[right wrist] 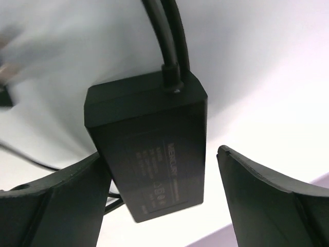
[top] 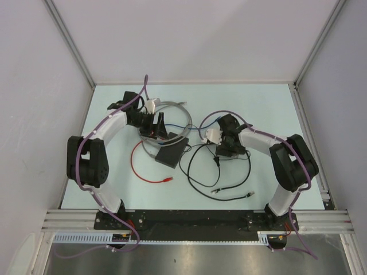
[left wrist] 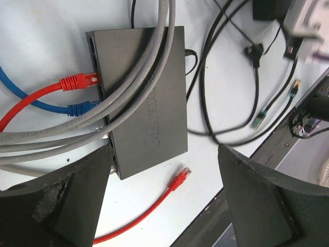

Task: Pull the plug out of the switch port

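Note:
The switch (left wrist: 146, 87) is a flat black box with its ports (left wrist: 94, 72) on the left edge in the left wrist view. A red plug (left wrist: 77, 81) and a blue plug (left wrist: 79, 108) sit in those ports, and grey cables (left wrist: 139, 72) run over the lid. My left gripper (left wrist: 163, 150) hangs open above the box's near end, touching nothing. From above, the switch (top: 172, 153) lies just in front of the left gripper (top: 155, 127). My right gripper (right wrist: 159, 154) is open around a small black adapter (right wrist: 149, 139), with a gap at its right finger (right wrist: 272, 200).
A loose red plug (left wrist: 180, 179) on a red cable (top: 140, 166) lies on the white table (top: 264, 109) beside the switch. Thin black cables (top: 229, 183) loop between the arms, with connectors (left wrist: 258, 119) at their ends. Grey walls enclose the table on three sides.

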### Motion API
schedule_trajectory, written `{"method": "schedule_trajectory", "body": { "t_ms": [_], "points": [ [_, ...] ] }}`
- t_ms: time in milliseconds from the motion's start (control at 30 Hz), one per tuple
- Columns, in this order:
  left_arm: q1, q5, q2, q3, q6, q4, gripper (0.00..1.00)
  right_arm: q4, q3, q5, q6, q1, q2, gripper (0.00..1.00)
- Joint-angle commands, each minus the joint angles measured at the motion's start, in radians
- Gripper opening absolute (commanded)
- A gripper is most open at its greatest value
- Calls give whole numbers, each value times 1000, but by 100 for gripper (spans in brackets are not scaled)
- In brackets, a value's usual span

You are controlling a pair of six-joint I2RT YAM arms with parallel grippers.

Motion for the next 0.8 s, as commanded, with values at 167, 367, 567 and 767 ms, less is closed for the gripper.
{"method": "schedule_trajectory", "body": {
  "t_ms": [167, 367, 567, 767],
  "points": [
    [7, 5, -42, 24, -2, 25, 88, 295, 3, 13, -307, -190, 42, 95],
    [7, 14, -40, 9, -1, 27, 88, 139, 40, -228, -281, -177, -93, 100],
    [-3, -45, -29, 7, 39, 22, 87, -2, 77, -365, -48, -46, -188, 100],
    [-17, -96, -31, -8, 56, 25, 87, 5, 216, -483, 330, -3, -139, 100]
  ]
}}
